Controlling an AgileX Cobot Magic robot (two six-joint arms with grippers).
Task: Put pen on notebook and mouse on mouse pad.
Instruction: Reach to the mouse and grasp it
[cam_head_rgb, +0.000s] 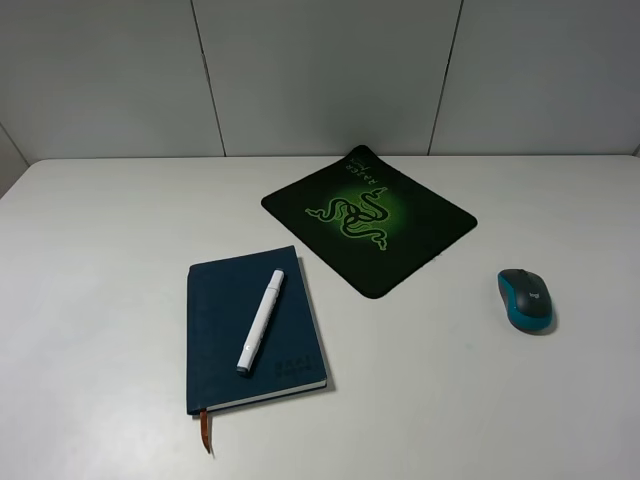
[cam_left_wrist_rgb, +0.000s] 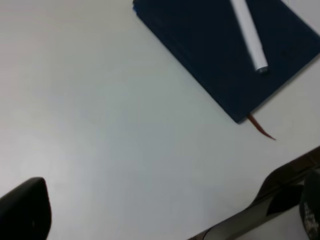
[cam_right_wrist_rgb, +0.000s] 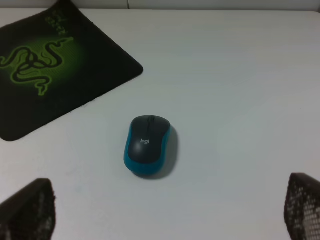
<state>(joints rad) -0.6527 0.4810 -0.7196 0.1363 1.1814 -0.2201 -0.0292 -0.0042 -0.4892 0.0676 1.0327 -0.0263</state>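
Left tool finger (cam_left_wrist_rgb: 22, 210): you see one blunt block, plain matte black, its upper corner rounded, edges soft with blur.
Right tool fingers (cam_right_wrist_rgb: 27, 212): you get two dark stubs, black to charcoal, with flat, slightly sloped tops.
Right finger texture: you can make out fine pale dots forming a mesh over both faces, sharper on one than the other.

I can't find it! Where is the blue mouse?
In the high view, the mouse sits on the table at the right, apart from the mouse pad to its left.
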